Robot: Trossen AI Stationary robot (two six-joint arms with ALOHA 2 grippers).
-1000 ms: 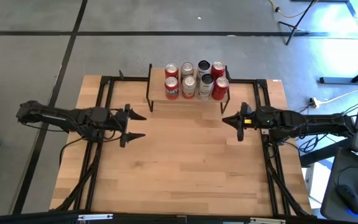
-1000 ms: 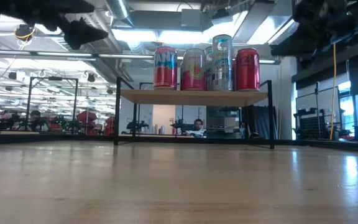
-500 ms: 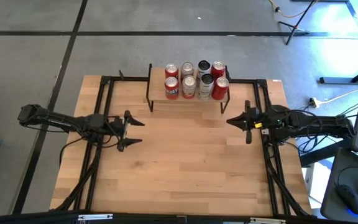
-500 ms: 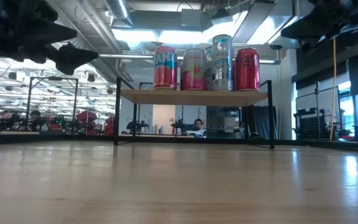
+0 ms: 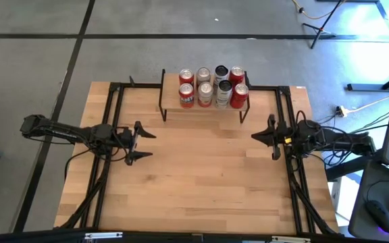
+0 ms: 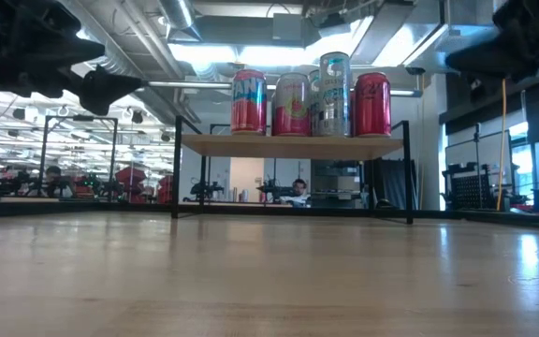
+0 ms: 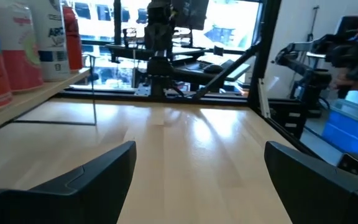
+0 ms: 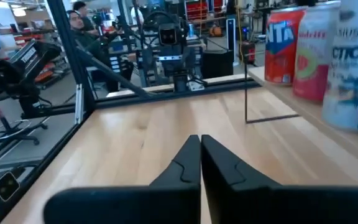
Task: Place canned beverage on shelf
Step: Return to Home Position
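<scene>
Shelf (image 5: 171, 94) off to the side of the left gripper (image 5: 148, 144) and the right gripper (image 5: 255, 137), across the gap between them, touched by neither. Carried eight cans (image 5: 204, 92), upright in two rows of four: orange nearest the left gripper's side, then pink and white, silver, red nearest the right gripper's. Left gripper: hung above the table (image 5: 201, 189), fingers spread wide, nothing between them. Right gripper: hung opposite, fingers pressed together on nothing, pointed toward the left one.
</scene>
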